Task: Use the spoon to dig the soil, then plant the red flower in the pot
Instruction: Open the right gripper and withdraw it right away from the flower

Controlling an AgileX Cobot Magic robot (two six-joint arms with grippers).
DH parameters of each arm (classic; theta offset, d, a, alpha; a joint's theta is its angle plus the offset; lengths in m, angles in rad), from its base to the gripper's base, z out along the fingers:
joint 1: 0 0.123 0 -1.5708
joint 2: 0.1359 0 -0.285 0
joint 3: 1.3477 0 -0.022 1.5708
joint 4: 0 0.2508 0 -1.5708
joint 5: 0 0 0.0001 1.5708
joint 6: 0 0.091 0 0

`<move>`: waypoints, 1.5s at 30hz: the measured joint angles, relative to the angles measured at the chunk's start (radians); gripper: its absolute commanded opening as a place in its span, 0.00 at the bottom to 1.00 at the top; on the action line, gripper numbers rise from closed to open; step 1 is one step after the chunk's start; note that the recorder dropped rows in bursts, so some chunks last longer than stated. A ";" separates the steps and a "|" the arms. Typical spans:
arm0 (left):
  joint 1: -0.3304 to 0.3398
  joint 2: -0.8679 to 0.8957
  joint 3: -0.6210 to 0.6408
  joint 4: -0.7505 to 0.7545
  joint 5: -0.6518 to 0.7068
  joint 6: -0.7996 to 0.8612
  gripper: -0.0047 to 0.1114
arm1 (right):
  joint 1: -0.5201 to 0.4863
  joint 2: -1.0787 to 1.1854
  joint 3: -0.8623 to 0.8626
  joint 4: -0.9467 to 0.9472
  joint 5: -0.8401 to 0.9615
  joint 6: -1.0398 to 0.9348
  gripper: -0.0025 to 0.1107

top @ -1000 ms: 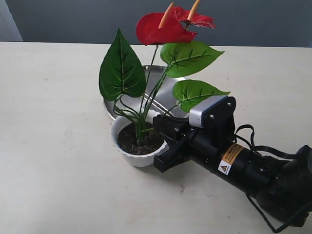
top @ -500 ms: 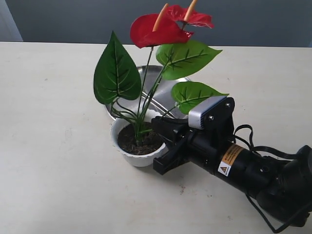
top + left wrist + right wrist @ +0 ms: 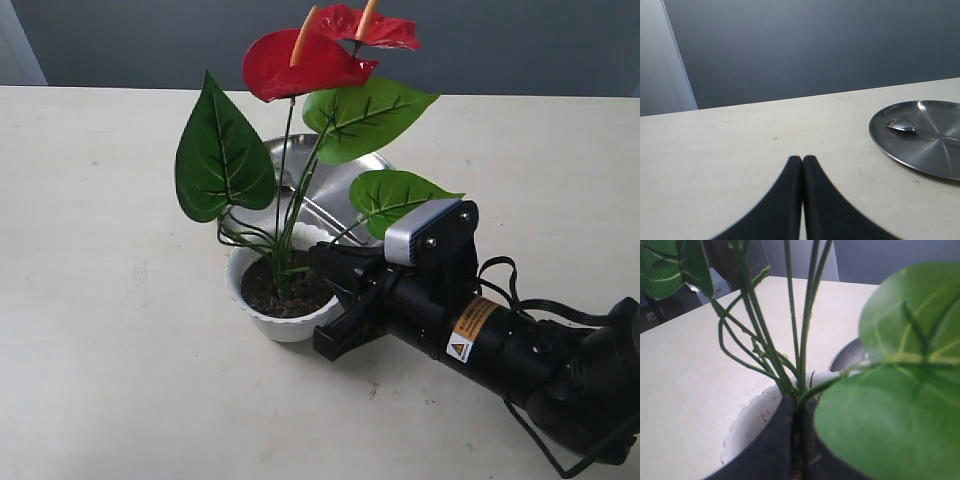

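Note:
The red flower (image 3: 300, 60) stands in the white pot (image 3: 268, 322), its stems set in the dark soil (image 3: 262, 290) and its top nearly upright. My right gripper (image 3: 318, 258) reaches over the pot's right rim. In the right wrist view it (image 3: 797, 407) is shut on the green stems (image 3: 805, 340) just above the scalloped pot (image 3: 752, 425). The spoon (image 3: 905, 127) lies in the steel plate (image 3: 940, 160), seen from the left wrist. My left gripper (image 3: 802, 160) is shut on nothing, well above bare table beside that plate; the exterior view does not show it.
The steel plate (image 3: 335, 200) sits right behind the pot, partly covered by leaves. A broad green leaf (image 3: 890, 390) blocks much of the right wrist view. The right arm's black body (image 3: 500, 335) lies across the table's lower right. A grey wall backs the table.
The flower's blooms and leaves have swung to the left over the pot. The right gripper has stayed shut at the stems and edged slightly left.

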 measured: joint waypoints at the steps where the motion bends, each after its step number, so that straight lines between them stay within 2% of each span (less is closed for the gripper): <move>1: 0.000 0.000 0.000 0.000 0.000 0.000 0.04 | 0.000 0.000 0.000 0.000 0.000 0.002 0.02; 7: 0.000 0.000 0.000 0.000 0.000 0.000 0.04 | 0.000 0.000 0.000 0.000 0.001 0.004 0.03; 12: 0.000 0.000 0.000 0.000 0.000 0.000 0.04 | 0.000 0.010 0.004 -0.016 0.050 0.006 0.24; 16: 0.000 0.000 0.000 0.000 0.000 0.000 0.04 | 0.000 0.019 0.006 -0.028 0.084 0.008 0.24; 24: 0.000 0.000 0.000 0.000 0.000 0.000 0.04 | 0.000 0.011 0.006 -0.053 0.043 0.017 0.24; 28: 0.000 0.000 0.000 0.000 0.000 0.000 0.04 | 0.000 -0.037 0.007 -0.068 0.092 0.023 0.24; 34: 0.000 0.000 0.000 0.000 0.000 0.000 0.04 | 0.000 -0.181 0.008 -0.080 0.314 0.023 0.23; 36: 0.000 0.000 0.000 0.000 0.000 0.000 0.04 | 0.000 -0.245 0.009 -0.080 0.377 0.023 0.17; 39: 0.000 0.000 0.000 0.000 0.000 0.000 0.04 | 0.000 -0.370 0.009 -0.080 0.494 0.023 0.02; 45: 0.000 0.000 0.000 0.000 0.000 0.000 0.04 | 0.000 -0.651 0.009 0.051 0.821 -0.081 0.02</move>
